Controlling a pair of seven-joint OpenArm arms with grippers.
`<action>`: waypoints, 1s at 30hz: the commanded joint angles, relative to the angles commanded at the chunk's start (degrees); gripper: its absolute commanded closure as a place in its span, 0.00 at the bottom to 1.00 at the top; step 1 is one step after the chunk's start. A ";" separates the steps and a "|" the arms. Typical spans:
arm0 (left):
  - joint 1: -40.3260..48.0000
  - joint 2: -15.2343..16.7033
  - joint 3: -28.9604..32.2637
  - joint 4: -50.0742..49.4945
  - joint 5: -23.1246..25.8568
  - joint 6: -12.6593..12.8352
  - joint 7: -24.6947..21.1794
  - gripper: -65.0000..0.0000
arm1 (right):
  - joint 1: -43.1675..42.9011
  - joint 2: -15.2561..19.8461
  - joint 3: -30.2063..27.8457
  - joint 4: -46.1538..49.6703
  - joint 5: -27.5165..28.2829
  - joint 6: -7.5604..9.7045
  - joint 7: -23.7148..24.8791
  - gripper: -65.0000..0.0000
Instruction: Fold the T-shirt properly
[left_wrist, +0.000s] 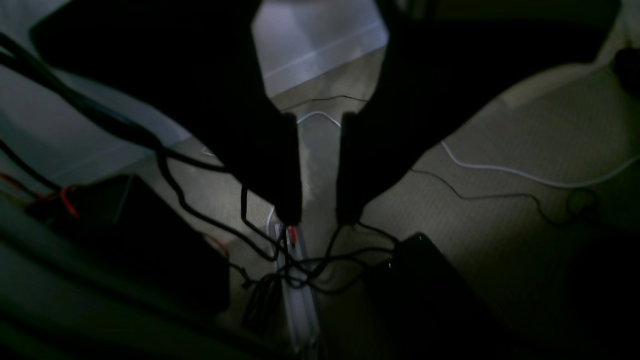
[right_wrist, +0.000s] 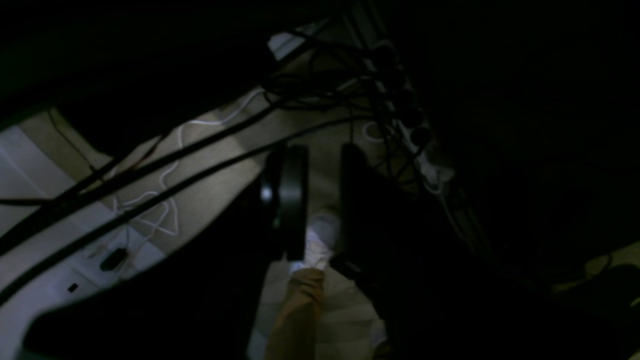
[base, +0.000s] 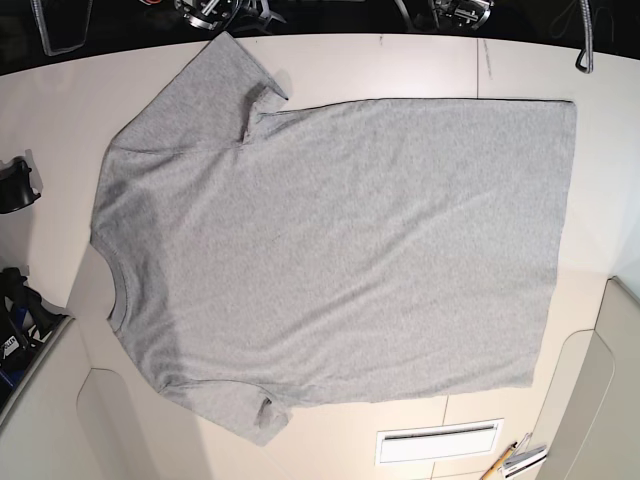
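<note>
Starting: T-shirt (base: 340, 250) flat on table (base: 420, 65), collar at 9 o'clock.
Left end effector (left_wrist: 319, 220): fingers apart, empty.
Right end effector (right_wrist: 320, 200): likewise.
Advice: pinch both 12 o'clock corners, fold evenly.

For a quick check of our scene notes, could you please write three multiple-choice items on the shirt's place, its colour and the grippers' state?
1. Toward which side of the base view does the neck of the T-shirt point?
A. left
B. right
C. top

2. What colour is the shirt?
A. navy
B. heather grey
C. red

3. How do the left gripper and right gripper stand?
A. both shut on cloth
B. one holds a sleeve
C. both open and empty

Answers:
1. A, the ribbed collar lies at the left edge, the hem at the right.
2. B, the cloth spread flat on the table is mottled grey.
3. C, each wrist view shows a gap between the fingers with floor and cables beyond.
</note>
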 joint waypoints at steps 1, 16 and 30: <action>-0.02 0.00 0.00 0.00 0.00 0.00 -0.02 0.80 | -0.13 0.02 0.00 0.00 0.00 -0.02 0.02 0.83; 4.04 -2.29 0.00 0.17 0.11 0.00 -1.31 0.80 | -2.03 2.27 0.00 0.11 0.02 -0.02 -0.02 0.83; 14.19 -5.77 0.00 12.96 10.69 -5.42 -1.25 0.80 | -5.53 10.67 0.00 7.78 1.09 0.63 -0.02 0.83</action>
